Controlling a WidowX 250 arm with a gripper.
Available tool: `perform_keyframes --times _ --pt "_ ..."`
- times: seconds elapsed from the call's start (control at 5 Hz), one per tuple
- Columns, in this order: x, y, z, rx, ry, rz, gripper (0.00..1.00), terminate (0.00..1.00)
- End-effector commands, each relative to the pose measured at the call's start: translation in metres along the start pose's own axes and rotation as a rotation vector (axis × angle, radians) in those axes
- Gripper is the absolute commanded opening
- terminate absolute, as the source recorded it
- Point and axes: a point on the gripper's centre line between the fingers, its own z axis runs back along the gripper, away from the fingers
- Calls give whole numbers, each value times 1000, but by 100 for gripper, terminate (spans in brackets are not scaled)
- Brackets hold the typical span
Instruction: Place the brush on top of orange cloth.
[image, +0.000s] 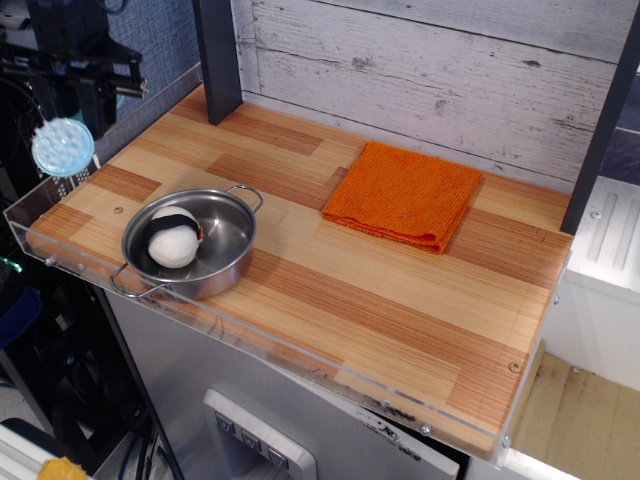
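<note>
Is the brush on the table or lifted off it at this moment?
Lifted. The brush hangs in the gripper above the table's left edge, touching no surface, far from the orange cloth.

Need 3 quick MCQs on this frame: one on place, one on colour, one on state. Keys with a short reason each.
1. Where is the small light blue plastic brush?
A. On the wooden table
B. Held up in the air at the far left, off the table
C. Inside the steel pan

2. What colour is the folded square cloth near the back wall?
A. Orange
B. Green
C. Grey

3. What is the state of the round steel pan?
A. Empty
B. Upside down
C. Upright, with a white-and-black ball inside

Answers:
1. B: the brush hangs below the end effector, above the table's left edge, touching no surface.
2. A: the cloth is bright orange and nothing lies on it.
3. C: the pan's opening faces up and the ball sits in its bowl.
</note>
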Motion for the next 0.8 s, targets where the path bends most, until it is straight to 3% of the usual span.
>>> perform_keyframes --times 0.0,0.2,0.4,0.6 --pt "37 -100 46 -87 -76 -121 0 0" --pt "52 -158 48 -92 -160 -122 0 0" --pt "57 -201 47 -99 -193 -152 0 0" --pt "57 -210 41 -98 -201 -168 0 0"
